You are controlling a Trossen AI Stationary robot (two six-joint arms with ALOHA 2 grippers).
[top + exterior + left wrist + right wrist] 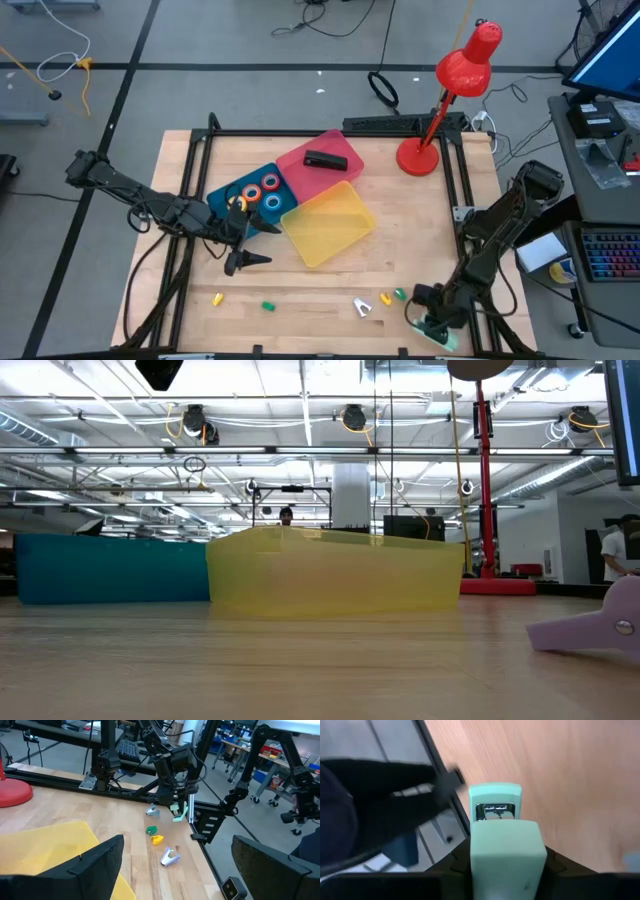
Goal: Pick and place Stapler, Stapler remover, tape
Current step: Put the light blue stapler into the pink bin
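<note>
Jaws of my right gripper (pixel 505 870) clamp a mint-green stapler (pixel 502 847) at the worktop's (pixel 400 260) front right corner. My left gripper (pixel 258 258) waits wide open, holding nothing, beside the blue tray (pixel 225 187) of tape rolls (pixel 262 190).

wooden table (pixel 330 285) in a black frame (pixel 300 132) on grey floor (pixel 250 40); red desk lamp (pixel 455 85) at one corner; cables (pixel 60 65); ceiling with pipes (pixel 300 425); possibly a keyboard (pixel 610 255).
</note>
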